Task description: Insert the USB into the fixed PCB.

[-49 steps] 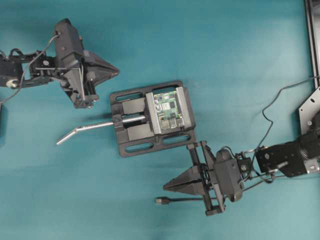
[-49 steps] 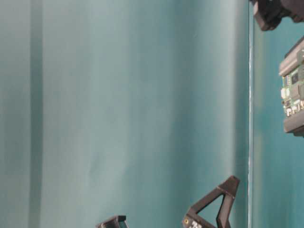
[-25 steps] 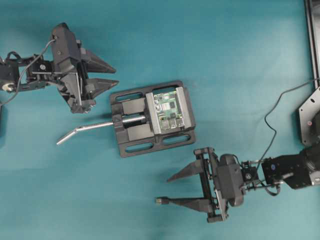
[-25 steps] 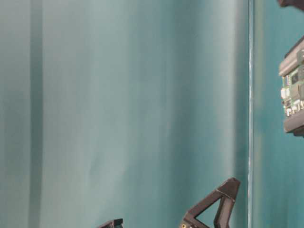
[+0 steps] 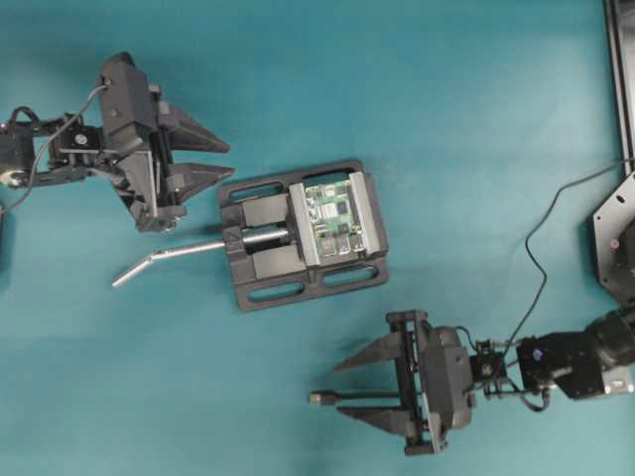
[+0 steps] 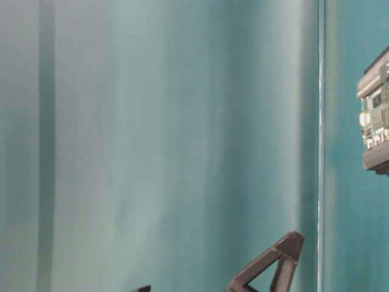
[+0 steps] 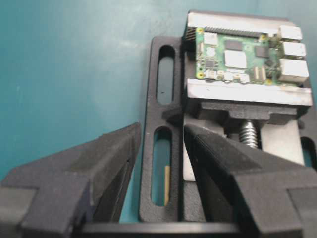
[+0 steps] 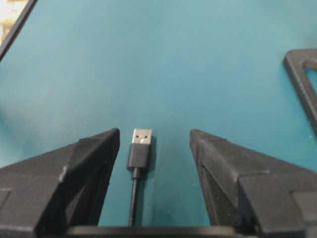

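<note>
The small dark rectangular USB plug with a metal tip [image 8: 140, 148] lies flat on the teal tabletop [image 5: 417, 89] near its front edge, its thin black cable trailing back between the spread jaws of the right tool [image 5: 347, 390], which stands released and touches nothing. The small green rectangular PCB with silver and black chips [image 5: 334, 219] sits clamped in grey metal jaws on the black slotted vise base [image 5: 268, 293] at the tabletop's middle. The left tool [image 5: 220, 159] is released too, just beside the vise's left end, above the bent silver handle [image 5: 159, 260].
</note>
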Available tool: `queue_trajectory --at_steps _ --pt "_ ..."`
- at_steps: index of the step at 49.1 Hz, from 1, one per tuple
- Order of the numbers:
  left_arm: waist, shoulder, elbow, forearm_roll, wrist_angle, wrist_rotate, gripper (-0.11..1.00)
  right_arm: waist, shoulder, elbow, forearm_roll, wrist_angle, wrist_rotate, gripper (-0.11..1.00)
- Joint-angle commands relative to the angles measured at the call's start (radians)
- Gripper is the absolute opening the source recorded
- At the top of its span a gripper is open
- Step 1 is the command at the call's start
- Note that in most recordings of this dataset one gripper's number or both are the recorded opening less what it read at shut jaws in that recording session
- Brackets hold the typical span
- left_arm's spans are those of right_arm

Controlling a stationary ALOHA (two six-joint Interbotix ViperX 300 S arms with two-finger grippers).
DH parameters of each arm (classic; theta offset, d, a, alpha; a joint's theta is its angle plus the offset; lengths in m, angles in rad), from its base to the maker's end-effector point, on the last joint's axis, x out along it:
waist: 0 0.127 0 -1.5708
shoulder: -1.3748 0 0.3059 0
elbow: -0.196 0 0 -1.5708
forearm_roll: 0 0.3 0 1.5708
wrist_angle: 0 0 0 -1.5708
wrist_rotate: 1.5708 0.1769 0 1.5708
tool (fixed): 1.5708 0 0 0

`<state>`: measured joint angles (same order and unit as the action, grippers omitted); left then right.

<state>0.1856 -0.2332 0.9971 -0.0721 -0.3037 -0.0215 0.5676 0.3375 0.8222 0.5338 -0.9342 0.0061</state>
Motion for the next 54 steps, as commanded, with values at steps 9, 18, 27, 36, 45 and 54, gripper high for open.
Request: queue_trajectory --at_steps 9,18,27,36,45,54 --pt "-0.018 -0.146 0.067 0.003 0.041 -0.002 0.53 0.018 0.018 -0.032 0.003 0.029 -0.002 0.66" --pt "-0.061 -0.258 0.146 0.003 0.100 -0.008 0.53 0.018 0.028 -0.034 0.017 0.038 -0.003 0.66" --pt "-0.094 -0.408 0.215 0.005 0.135 -0.006 0.53 0.018 0.046 -0.044 0.025 0.051 -0.008 0.66" --pt "-0.097 -0.588 0.284 0.003 0.175 -0.008 0.53 0.018 0.057 -0.057 0.023 0.054 -0.008 0.66" --pt "-0.097 -0.753 0.334 0.003 0.238 -0.008 0.53 0.018 0.063 -0.067 0.025 0.074 -0.008 0.66" --pt "-0.097 -0.927 0.380 0.003 0.301 -0.008 0.53 0.018 0.078 -0.080 0.038 0.089 -0.008 0.66"
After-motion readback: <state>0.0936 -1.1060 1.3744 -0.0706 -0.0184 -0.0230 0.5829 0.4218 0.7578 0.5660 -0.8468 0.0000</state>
